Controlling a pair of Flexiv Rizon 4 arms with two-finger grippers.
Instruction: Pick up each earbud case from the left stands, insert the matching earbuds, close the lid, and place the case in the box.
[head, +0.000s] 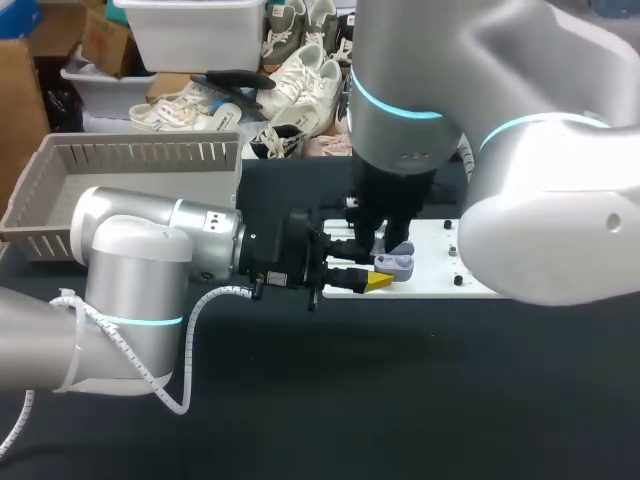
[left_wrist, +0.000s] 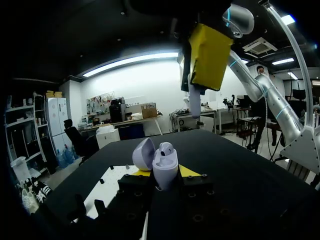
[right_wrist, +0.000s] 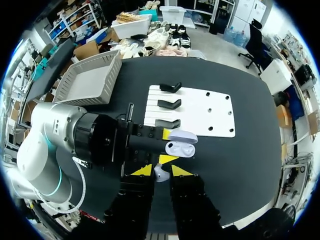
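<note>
Clamped between left gripper (left_wrist: 163, 173) tips: open earbud case (left_wrist: 165, 169), lavender, smooth hard shell, lid tipped back, seated earbud (left_wrist: 166, 148) inside. Likely light and slick; best held low on the flanks, clear of the hinge. Above it, not touching, pinched in right gripper (right_wrist: 160, 170): loose earbud (right_wrist: 160, 174), tiny, glossy, easily twisted or dropped. Under and beyond the grippers, white board (right_wrist: 210, 112) with black stands (right_wrist: 169, 104); well apart, grey slatted box (right_wrist: 85, 75).
</note>
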